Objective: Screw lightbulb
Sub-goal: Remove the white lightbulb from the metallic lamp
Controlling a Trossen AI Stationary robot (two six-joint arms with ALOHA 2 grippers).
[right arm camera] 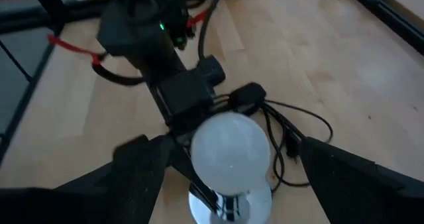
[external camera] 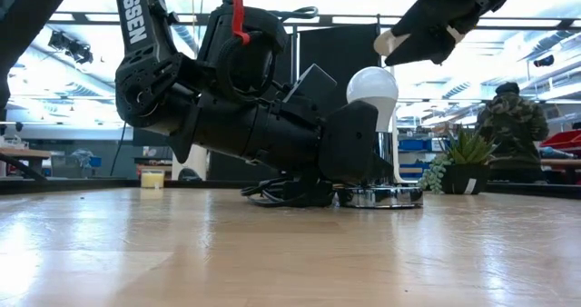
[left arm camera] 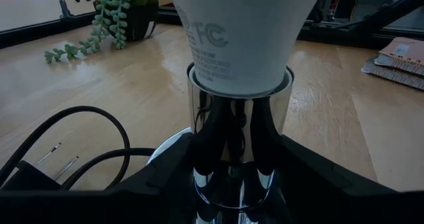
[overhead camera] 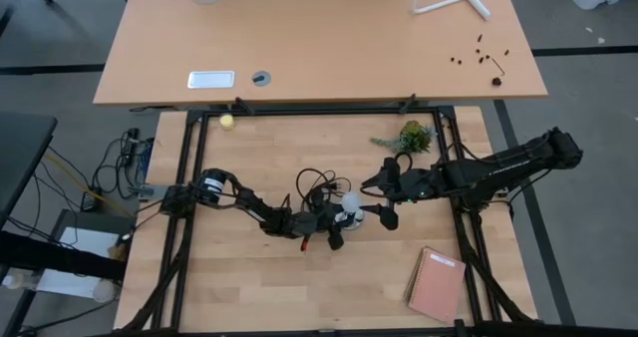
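One lightbulb (external camera: pixel 372 87) stands upright in the chrome socket (external camera: pixel 378 194) near the middle of the table (overhead camera: pixel 199 287), its white dome up; its screw base is hidden inside the socket's shiny neck, so how deep it sits cannot be told. The left wrist view cuts off the dome and shows only the bulb's printed lower cone meeting the neck. The left gripper (left arm camera: pixel 232 168) lies low on the table with its fingers pinching the socket's neck from both sides just under the bulb; in the low view its dark body covers most of the socket. The right gripper (right arm camera: pixel 228 177) hangs above the bulb with fingers spread wide, apart from the glass; the low view shows only its tip at the upper edge. A black cord (right arm camera: pixel 291 134) coils beside the socket, partly under the left arm. Farther off stand a small potted plant (overhead camera: pixel 412 136), a pinkish notebook (overhead camera: pixel 437 284) and a small yellowish ball (overhead camera: pixel 227 122). A person (external camera: pixel 513 130) stands blurred behind the table.
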